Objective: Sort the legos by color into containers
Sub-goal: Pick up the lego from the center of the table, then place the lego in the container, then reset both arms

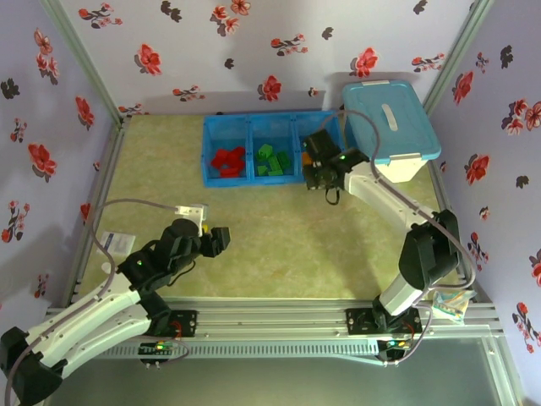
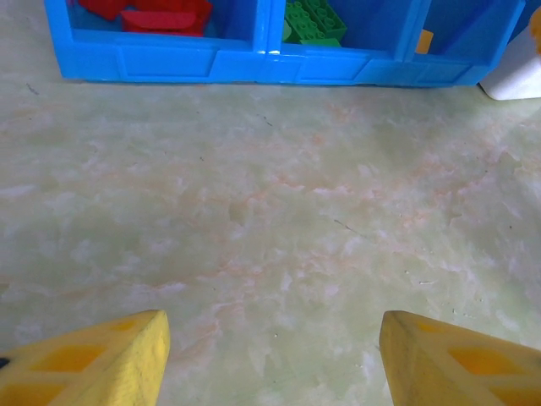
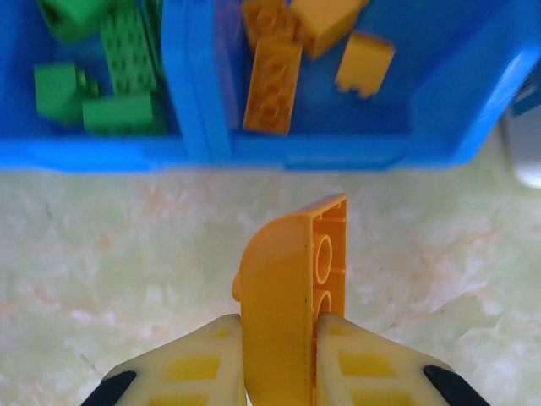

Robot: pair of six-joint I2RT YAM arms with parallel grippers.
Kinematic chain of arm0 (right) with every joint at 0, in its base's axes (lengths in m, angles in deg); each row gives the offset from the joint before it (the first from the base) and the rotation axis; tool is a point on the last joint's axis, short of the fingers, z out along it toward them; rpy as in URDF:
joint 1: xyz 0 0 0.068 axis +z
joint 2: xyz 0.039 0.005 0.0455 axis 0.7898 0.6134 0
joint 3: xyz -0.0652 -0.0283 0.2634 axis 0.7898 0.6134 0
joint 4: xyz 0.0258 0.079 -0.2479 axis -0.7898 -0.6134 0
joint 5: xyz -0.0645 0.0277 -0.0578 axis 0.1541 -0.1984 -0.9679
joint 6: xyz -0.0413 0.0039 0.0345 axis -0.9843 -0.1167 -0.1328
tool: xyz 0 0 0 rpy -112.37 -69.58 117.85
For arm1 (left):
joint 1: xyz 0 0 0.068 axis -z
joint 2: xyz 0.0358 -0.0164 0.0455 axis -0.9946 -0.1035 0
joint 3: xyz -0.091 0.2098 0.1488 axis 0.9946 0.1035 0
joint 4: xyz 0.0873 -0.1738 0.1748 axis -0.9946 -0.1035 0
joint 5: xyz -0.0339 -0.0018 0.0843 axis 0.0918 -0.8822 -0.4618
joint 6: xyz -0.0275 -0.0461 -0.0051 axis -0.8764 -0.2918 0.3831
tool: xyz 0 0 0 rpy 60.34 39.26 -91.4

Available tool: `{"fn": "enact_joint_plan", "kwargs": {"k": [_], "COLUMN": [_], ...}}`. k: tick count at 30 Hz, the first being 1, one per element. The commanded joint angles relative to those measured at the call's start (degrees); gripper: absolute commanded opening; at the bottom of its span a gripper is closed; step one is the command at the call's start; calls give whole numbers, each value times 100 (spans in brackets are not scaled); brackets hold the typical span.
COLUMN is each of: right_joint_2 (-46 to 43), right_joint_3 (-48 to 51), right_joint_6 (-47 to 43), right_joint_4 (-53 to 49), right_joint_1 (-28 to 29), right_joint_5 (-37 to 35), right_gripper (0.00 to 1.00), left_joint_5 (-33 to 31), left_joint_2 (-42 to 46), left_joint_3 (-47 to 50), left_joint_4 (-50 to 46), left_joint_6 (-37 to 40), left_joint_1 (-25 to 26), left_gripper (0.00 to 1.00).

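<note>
Orange brick [image 3: 292, 288], stood on edge, is pinched tight by the right gripper [image 3: 281, 338], just short of the blue tray [image 3: 338, 152]. Past the tray's front wall lie more orange bricks [image 3: 272, 85], with green bricks [image 3: 127, 51] one compartment to their left. Left gripper [image 2: 270, 347] hangs spread over the table [image 2: 270, 211], the tray well ahead of it.

Bright, even light; soft shadows

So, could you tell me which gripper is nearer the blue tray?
Right. The right gripper, shut on an orange brick, is just before the blue tray; the left gripper, open, is well back from it.
</note>
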Motion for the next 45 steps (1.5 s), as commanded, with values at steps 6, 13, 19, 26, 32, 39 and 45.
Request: {"fn": "enact_joint_plan", "kwargs": {"k": [6,13,19,26,32,39,45], "right_joint_2": [625,1595,2508,2570,1571,-403,-2073], "right_joint_3": [-1425,-2459,-3431,-3771,-2602,-448,1110], "right_joint_6": [-376,-380,-422,-387,-306,-237,-588], "right_joint_4": [-373,-551,-867,-899,-205,1078,1832], "right_joint_1": [-647,-935,-1036,-1055,-1038,-1022,-1034], "right_joint_5": [141,285,267,335,416,205,-277], "right_gripper": [21,25,31,80,82,87,95], "left_joint_5": [-287,-365,-369,-375,-466,-1054,-1633], "left_joint_2": [51,-2,-20,-28,-54,-117,-193], "left_joint_3": [-223,-213,-269,-407,-654,-988,-1237], "left_joint_4": [-95,-34,-39,-95,-220,-411,-494], "left_joint_6": [219,289,367,517,742,1020,1304], "left_joint_1": [-21,-120,-225,-389,-532,-570,-587], "left_gripper": [66,66,66,66,67,75,83]}}
